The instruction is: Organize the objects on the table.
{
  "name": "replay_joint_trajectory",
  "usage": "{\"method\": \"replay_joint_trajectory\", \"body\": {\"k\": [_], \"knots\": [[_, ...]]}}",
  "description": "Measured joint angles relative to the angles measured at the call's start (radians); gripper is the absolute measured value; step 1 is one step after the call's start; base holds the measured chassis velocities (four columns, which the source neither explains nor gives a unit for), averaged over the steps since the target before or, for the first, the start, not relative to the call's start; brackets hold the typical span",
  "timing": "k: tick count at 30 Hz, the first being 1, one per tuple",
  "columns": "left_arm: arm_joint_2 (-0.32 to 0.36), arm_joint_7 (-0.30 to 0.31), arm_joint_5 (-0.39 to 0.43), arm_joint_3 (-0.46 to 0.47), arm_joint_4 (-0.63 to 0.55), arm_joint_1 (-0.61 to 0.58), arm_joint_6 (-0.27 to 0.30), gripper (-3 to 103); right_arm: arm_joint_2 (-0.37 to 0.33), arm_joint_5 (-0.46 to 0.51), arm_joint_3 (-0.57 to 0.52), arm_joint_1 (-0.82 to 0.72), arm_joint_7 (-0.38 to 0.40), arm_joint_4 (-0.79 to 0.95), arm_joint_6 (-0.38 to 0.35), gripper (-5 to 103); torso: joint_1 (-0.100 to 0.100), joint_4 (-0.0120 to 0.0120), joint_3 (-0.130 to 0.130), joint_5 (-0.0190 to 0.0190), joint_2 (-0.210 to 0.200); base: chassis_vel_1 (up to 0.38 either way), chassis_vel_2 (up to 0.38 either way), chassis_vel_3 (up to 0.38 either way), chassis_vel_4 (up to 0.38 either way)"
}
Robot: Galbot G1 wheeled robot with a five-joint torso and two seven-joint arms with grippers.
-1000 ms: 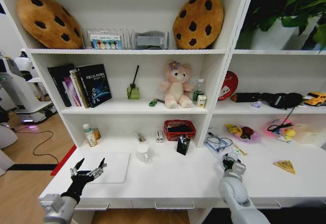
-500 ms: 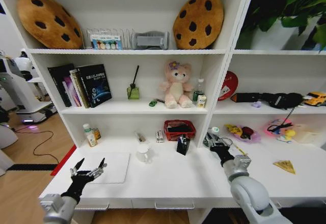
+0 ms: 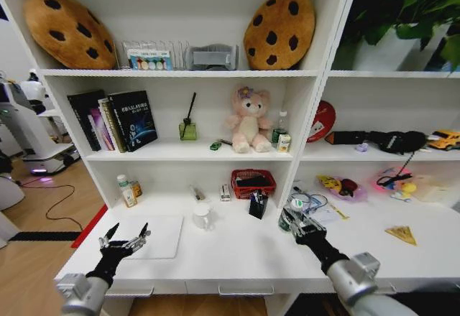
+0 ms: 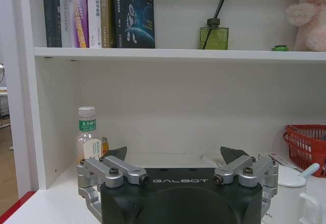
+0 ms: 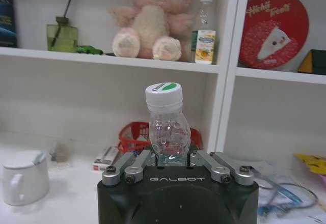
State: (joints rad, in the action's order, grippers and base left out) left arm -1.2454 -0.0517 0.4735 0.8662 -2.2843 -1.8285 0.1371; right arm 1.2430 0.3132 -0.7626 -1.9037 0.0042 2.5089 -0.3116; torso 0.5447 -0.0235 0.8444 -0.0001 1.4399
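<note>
A: Bottle (image 5: 166, 127) upright in the right gripper (image 3: 296, 221), fingers pinched on its body below the cap. Why that way?

B: Gripping low and upright probably keeps it steady for carrying. It sits above the table (image 3: 237, 255), just right of the black pen holder (image 3: 258, 204).

A: And the left gripper (image 3: 126, 242)?

B: Spread wide, idle over the flat white board (image 3: 151, 235), well left of the pen holder.

A: Anything changed?

B: The right arm has swung toward the pen holder within the last second, drawing back toward the table's front edge; the left hasn't moved.
</note>
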Motion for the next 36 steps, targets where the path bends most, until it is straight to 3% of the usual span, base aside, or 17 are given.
{"method": "replay_joint_trajectory", "body": {"k": [12, 27, 36], "knots": [[0.000, 0.000, 0.000, 0.000, 0.000, 0.000, 0.000, 100, -0.004, -0.029, 0.032, -0.017, 0.030, -0.004, -0.061, 25, 0.000, 0.0001, 0.000, 0.0002, 0.000, 0.000, 0.000, 0.000, 0.000], [0.000, 0.000, 0.000, 0.000, 0.000, 0.000, 0.000, 100, -0.014, 0.011, 0.016, 0.010, 0.045, -0.007, -0.068, 25, 0.000, 0.0000, 0.000, 0.0000, 0.000, -0.013, -0.016, 0.013, 0.012], [0.000, 0.000, 0.000, 0.000, 0.000, 0.000, 0.000, 100, -0.019, 0.029, 0.013, 0.023, 0.049, -0.008, -0.065, 25, 0.000, 0.0000, 0.000, 0.0005, 0.000, -0.162, -0.154, 0.157, 0.150]]}}
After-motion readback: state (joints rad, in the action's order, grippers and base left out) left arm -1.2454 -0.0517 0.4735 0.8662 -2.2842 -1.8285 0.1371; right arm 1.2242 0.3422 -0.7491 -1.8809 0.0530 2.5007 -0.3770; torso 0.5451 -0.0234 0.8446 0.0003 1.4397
